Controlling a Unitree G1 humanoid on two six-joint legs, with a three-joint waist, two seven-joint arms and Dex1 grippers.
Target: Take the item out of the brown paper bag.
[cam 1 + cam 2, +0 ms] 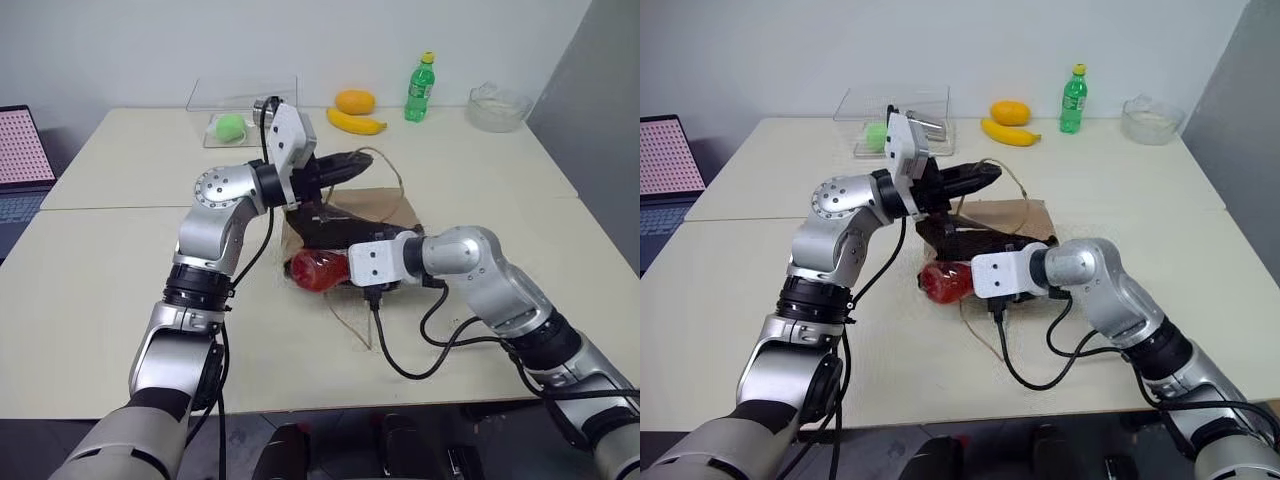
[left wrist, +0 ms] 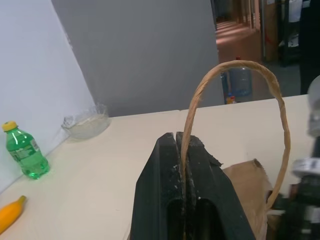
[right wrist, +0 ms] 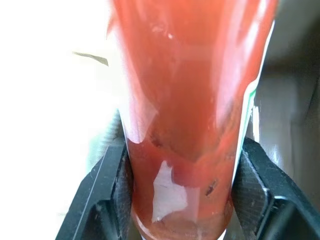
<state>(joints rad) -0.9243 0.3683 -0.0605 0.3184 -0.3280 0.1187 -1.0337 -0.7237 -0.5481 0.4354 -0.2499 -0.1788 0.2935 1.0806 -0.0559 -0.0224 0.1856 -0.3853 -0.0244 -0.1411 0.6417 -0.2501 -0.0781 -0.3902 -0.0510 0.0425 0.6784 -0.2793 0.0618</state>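
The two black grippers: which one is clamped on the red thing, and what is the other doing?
The right gripper: its jaws squeeze the glossy red-orange oblong item. The left gripper pinches the thin cord handle of the crumpled brown paper bag.

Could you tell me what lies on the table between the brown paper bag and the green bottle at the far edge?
Bare tabletop. In the left eye view nothing stands between the brown paper bag and the green bottle; the banana lies off to the bottle's left.

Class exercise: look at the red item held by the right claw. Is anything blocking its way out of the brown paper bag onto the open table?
Nothing visible blocks it. The right claw is shut on the red item, which already pokes out of the brown paper bag. The left claw pinches the bag's handle, and bare table lies beside the item.
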